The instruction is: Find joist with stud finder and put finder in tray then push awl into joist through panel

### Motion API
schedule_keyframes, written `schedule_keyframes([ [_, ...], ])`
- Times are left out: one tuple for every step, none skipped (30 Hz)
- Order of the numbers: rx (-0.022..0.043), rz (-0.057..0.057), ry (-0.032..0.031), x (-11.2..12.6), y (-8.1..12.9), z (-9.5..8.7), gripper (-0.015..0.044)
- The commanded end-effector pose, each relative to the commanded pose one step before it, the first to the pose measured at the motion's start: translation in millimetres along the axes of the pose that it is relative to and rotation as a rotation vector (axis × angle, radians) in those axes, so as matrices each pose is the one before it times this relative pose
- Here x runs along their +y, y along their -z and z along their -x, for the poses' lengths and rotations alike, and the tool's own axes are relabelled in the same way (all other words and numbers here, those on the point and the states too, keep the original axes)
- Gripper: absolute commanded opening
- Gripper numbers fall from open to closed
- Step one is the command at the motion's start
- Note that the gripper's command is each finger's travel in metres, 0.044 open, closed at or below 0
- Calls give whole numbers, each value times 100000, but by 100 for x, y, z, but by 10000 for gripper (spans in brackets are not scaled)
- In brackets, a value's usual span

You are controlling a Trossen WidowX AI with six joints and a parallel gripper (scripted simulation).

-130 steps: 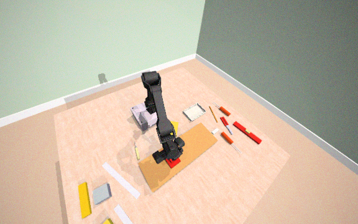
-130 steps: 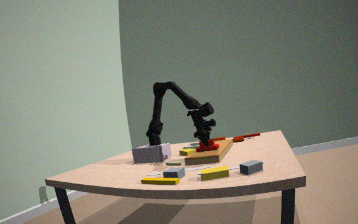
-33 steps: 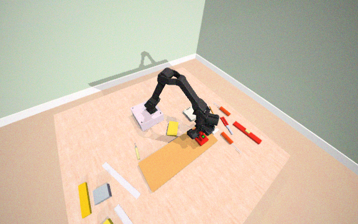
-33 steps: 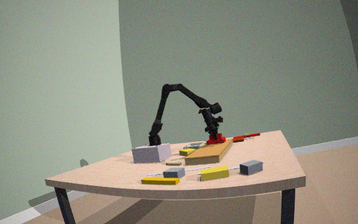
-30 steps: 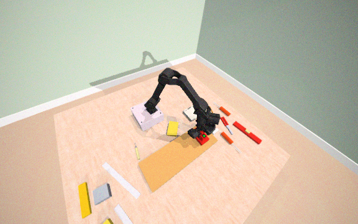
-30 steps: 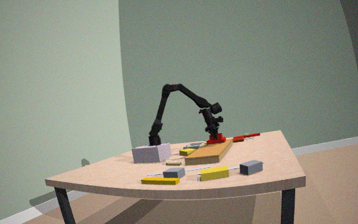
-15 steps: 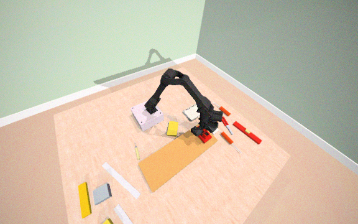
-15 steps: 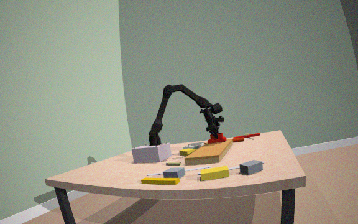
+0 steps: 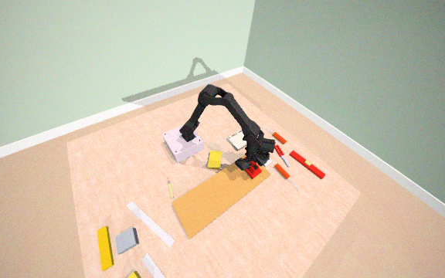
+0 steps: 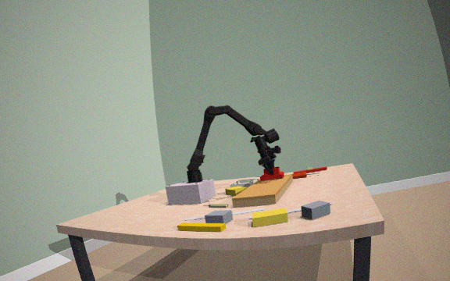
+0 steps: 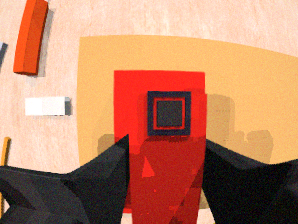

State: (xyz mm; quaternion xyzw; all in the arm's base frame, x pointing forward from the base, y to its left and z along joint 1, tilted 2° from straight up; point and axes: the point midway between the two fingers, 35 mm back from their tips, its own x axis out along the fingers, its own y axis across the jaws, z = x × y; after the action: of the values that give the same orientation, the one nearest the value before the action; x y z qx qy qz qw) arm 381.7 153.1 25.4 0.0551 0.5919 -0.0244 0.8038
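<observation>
My gripper (image 9: 250, 166) (image 10: 269, 168) (image 11: 162, 185) is shut on the red stud finder (image 9: 254, 170) (image 10: 272, 174) (image 11: 160, 92). It holds it flat on the far right end of the orange-brown floor panel (image 9: 211, 201) (image 10: 262, 191) (image 11: 253, 83). The stud finder's square indicator window (image 11: 168, 113) is dark grey in the wrist view. The pale tray (image 9: 238, 140) (image 10: 244, 182) lies behind the arm. An orange-handled tool with a thin metal spike (image 9: 283, 171) (image 11: 29, 35), likely the awl, lies on the table just right of the panel end.
A second orange-handled tool (image 9: 279, 137), a red screwdriver (image 9: 280, 150) and a red level (image 9: 307, 164) lie further right. A yellow block (image 9: 215, 159) and the arm's base box (image 9: 182, 144) stand left of the gripper. A pencil (image 9: 170, 189), white strips, yellow bars and grey blocks lie at the front left.
</observation>
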Motion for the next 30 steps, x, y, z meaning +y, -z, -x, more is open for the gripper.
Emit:
schedule_keyframes([
  [281, -257, 275, -1284, 10, -73, 0],
  [-1, 7, 23, -253, 1, -2, 0],
  [-1, 7, 23, -253, 1, -2, 0],
  [-1, 7, 23, -253, 1, -2, 0],
  [-1, 7, 23, -253, 1, -2, 0],
  [-1, 7, 23, -253, 1, -2, 0],
  [-1, 7, 23, -253, 1, -2, 0],
  [-1, 7, 23, -253, 1, -2, 0],
  [-1, 7, 23, -253, 1, -2, 0],
  [-1, 7, 23, -253, 1, -2, 0],
  [-1, 7, 23, -253, 1, -2, 0],
  [-1, 7, 23, -253, 1, -2, 0],
  [-1, 7, 23, -254, 1, -2, 0],
  [-1, 7, 23, -254, 1, -2, 0],
  [-1, 7, 23, -254, 1, -2, 0],
  [-1, 7, 23, -254, 1, -2, 0],
  [-1, 7, 23, -254, 1, -2, 0],
  [-1, 7, 23, -254, 1, -2, 0],
  [-1, 7, 23, -254, 1, -2, 0],
  [-1, 7, 23, -254, 1, -2, 0],
  [-1, 7, 23, -254, 1, -2, 0],
  [-1, 7, 23, -254, 1, -2, 0],
  [-1, 7, 23, -254, 1, -2, 0],
  [-1, 7, 23, -254, 1, -2, 0],
  [-1, 7, 23, -254, 1, -2, 0],
  [-1, 7, 23, -254, 1, -1, 0],
  [-1, 7, 23, -254, 1, -1, 0],
  [-1, 7, 23, -254, 1, -1, 0],
  [-1, 7, 23, -254, 1, -1, 0],
  [-1, 7, 23, -254, 1, -1, 0],
])
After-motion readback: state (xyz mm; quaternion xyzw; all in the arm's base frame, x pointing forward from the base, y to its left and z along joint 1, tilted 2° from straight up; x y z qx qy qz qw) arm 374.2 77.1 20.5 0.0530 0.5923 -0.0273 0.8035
